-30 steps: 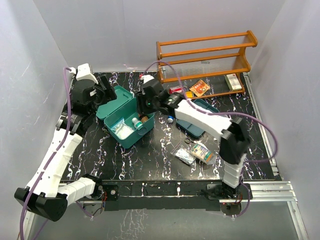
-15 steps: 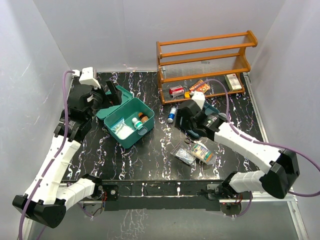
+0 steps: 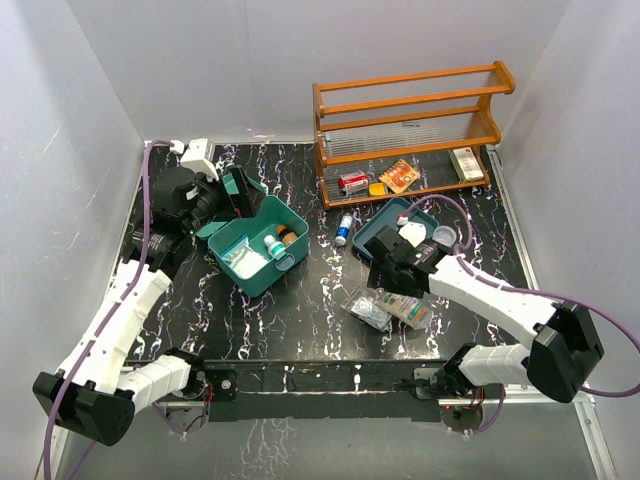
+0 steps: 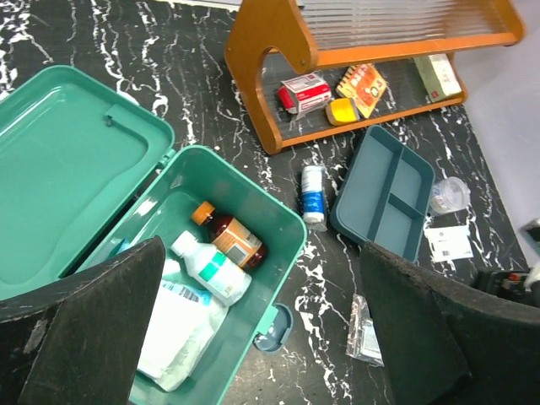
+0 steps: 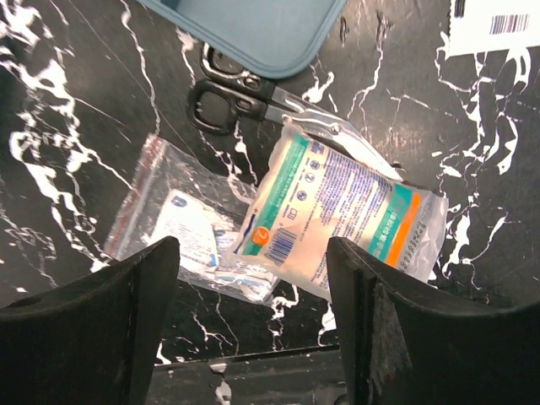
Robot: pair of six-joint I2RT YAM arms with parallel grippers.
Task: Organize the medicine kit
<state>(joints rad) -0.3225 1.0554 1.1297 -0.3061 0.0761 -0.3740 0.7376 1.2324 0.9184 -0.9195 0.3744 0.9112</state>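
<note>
The medicine kit (image 3: 258, 248) is a teal box standing open at the left, its lid (image 4: 67, 169) swung back. Inside lie a brown bottle (image 4: 229, 240), a white bottle (image 4: 211, 268) and a white pouch (image 4: 177, 329). My left gripper (image 3: 238, 193) hovers open above the kit's back edge, holding nothing. My right gripper (image 3: 385, 268) hangs open over the front right of the table. Below it lie a teal-and-orange striped packet (image 5: 337, 211) and a clear bag (image 5: 181, 232), neither of them between the fingers.
Black scissors (image 5: 245, 93) lie partly under the packet, next to the blue divided tray (image 4: 384, 190). A small blue-and-white bottle (image 3: 344, 228) lies between kit and tray. The orange rack (image 3: 410, 120) stands at the back with boxes on its lowest shelf. A clear cup (image 4: 447, 194) sits right of the tray.
My right arm has left the kit and swung to the front right above the packets, jaws opening. My left gripper has opened wider and shifted right, over the lid.
</note>
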